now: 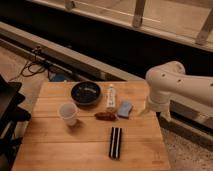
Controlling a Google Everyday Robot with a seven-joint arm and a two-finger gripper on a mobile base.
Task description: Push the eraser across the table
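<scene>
The eraser [115, 142], a long black block with a pale stripe down its length, lies on the light wooden table [60, 150] near the front, right of centre, pointing away from me. My gripper [160, 112] hangs at the end of the white arm [172, 80] over the table's right edge. It is behind and to the right of the eraser and well apart from it.
A dark bowl [86, 93] stands at the back centre. A white cup [68, 113] is at the left. A white bottle [111, 97], a light-blue pad [125, 108] and a reddish-brown lump [105, 116] lie behind the eraser. A black chair [9, 107] stands left of the table.
</scene>
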